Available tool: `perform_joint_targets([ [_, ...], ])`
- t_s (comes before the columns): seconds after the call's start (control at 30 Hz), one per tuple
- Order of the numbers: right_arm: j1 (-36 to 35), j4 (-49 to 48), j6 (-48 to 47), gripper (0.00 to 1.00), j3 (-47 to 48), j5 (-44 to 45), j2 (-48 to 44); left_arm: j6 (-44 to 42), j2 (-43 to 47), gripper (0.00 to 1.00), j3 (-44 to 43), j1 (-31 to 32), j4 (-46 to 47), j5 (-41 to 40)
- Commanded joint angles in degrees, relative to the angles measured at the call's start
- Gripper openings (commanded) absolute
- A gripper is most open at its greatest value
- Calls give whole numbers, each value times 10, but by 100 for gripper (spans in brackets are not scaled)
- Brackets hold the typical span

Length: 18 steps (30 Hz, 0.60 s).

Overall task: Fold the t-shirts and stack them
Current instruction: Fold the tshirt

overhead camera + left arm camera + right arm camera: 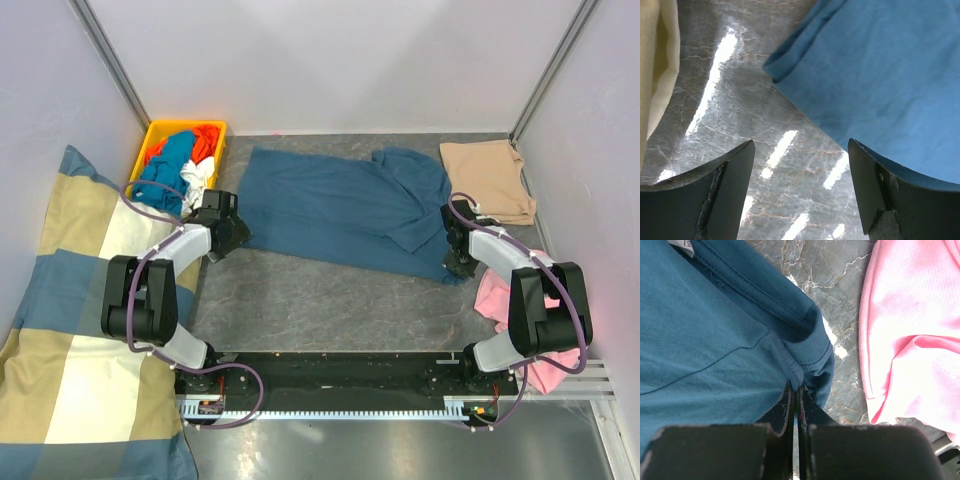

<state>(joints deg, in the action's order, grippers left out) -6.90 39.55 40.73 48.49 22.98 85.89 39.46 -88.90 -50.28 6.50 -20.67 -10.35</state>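
Two we log: right gripper (795, 390) clamps teal t-shirt (705, 340), wrist view only; left gripper (800, 150) apart, counter (740, 110) beneath.

- We read no text, brand, number or sign in any view.
- White tag (682, 244) at the teal t-shirt (700, 340) collar — cut off at the frame edge, illegible.

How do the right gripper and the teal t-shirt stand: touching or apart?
Touching. The right wrist view shows the right gripper shut on the teal t-shirt beside its ribbed collar, with the cloth edge pinched at its tip.
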Motion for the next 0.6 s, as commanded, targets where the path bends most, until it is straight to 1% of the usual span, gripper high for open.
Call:
perform_joint_targets([
  [0.0, 3, 19, -4, 0, 7, 18, -13, 25, -19, 82, -9, -2, 15, -35],
  [0.27, 3, 16, -10, 0, -4, 20, -24, 30, -58, 82, -49, -1, 16, -51],
  [0.57, 3, 12, -14, 0, -11, 15, -31, 37, -51, 81, -51, -1, 16, -51],
])
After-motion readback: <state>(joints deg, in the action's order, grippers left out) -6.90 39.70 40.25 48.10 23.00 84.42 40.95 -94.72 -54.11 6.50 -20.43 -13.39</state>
